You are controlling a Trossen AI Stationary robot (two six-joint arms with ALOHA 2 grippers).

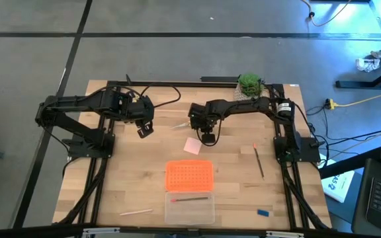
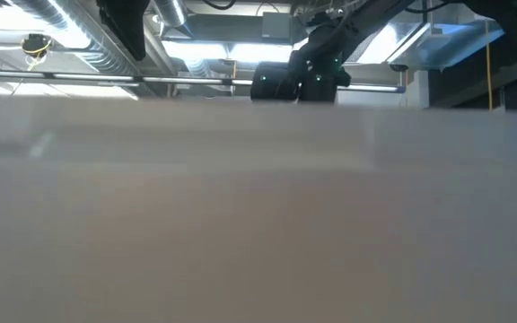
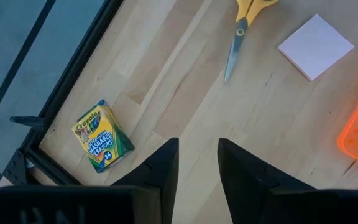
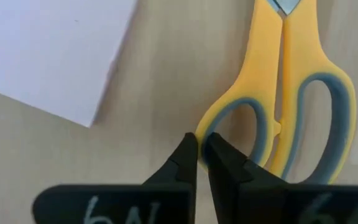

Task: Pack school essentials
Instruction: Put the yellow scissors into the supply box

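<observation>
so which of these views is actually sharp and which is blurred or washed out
High view: evenly lit and clear, the table readable. Low view: almost filled by a pale out-of-focus band, only ceiling lights and a dark arm above it. Left wrist view: crisp, the crayon box label legible. Right wrist view: very close, scissors soft-edged behind the right gripper.

Yellow-handled scissors [image 4: 291,93] lie flat and closed beside the pale pink square pad [image 1: 192,146]. The green-and-yellow crayon box [image 3: 102,136] sits near the table's edge. A pencil [image 1: 258,162], a pen [image 1: 135,212] and a tiny blue piece [image 1: 262,213] lie apart.
</observation>
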